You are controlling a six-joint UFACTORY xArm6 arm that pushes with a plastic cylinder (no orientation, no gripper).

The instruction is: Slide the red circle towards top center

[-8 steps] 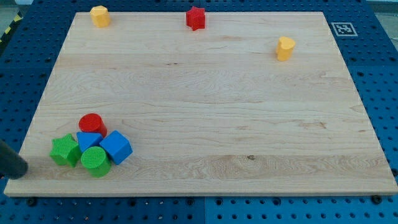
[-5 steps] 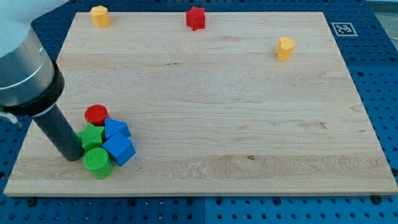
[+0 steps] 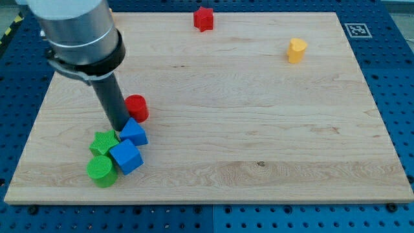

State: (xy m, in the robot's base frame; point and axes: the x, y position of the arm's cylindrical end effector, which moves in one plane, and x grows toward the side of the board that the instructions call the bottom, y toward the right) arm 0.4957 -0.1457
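Observation:
The red circle (image 3: 136, 107) lies on the wooden board (image 3: 259, 129) at the left of middle, touching or nearly touching the cluster below it. My tip (image 3: 120, 127) stands just below and left of the red circle, touching or nearly touching it, and right above a blue block (image 3: 134, 133). Below that are a green star-like block (image 3: 103, 143), a blue cube (image 3: 126, 157) and a green circle (image 3: 101, 171), packed together.
A red star-like block (image 3: 204, 18) sits at the top centre of the board. A yellow block (image 3: 297, 50) sits at the upper right. The arm's grey body (image 3: 77, 32) covers the board's top left corner. A marker tag (image 3: 358, 30) is at top right.
My tip has moved up and to the right through the cluster. The red circle slid up and right. The green and blue blocks were shoved and rearranged.

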